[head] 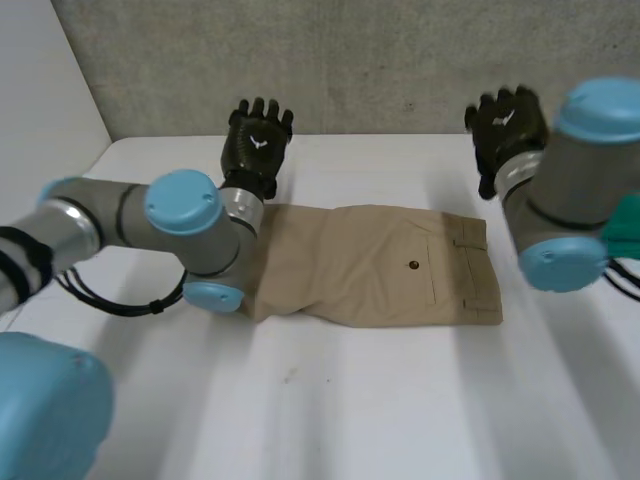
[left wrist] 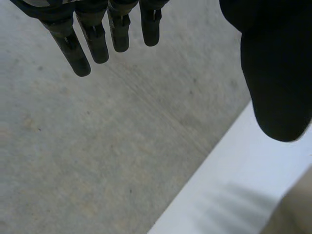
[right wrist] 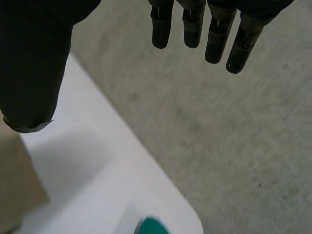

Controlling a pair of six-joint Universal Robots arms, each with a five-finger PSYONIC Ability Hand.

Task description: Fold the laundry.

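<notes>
**Head view.** My left hand (head: pixel 256 142), black, is raised over the far edge of the flat white table (head: pixel 350 400), left of centre. My right hand (head: pixel 508 125), also black, is raised over the same edge, further right. The backs of both hands face the camera. The hands are well apart, and both are clear of the tan cloth garment (head: pixel 380 265).

The garment lies flat in the middle of the table. Its waistband, with belt loops, is at the right end, and a back pocket with a dark round button (head: pixel 413 265) faces up. Its left end passes under my grey left arm with light-blue caps (head: pixel 185 225). A rough grey wall (head: pixel 350 60) stands beyond the table. A teal object (head: pixel 625 232) shows at the right, beside my right arm; I cannot tell what it is.

**Left wrist view.** The fingers (left wrist: pixel 95 41) are straight and spread away from the thumb (left wrist: pixel 278 73). The hand is wide open and grasps nothing. A corner of the garment lies on the table past the thumb.

**Right wrist view.** The fingers (right wrist: pixel 192 29) are straight and the thumb (right wrist: pixel 31 63) stands well off them. This hand, too, is wide open and grasps nothing. An edge of the garment lies beneath the thumb, with the teal object near the table's rounded corner.
</notes>
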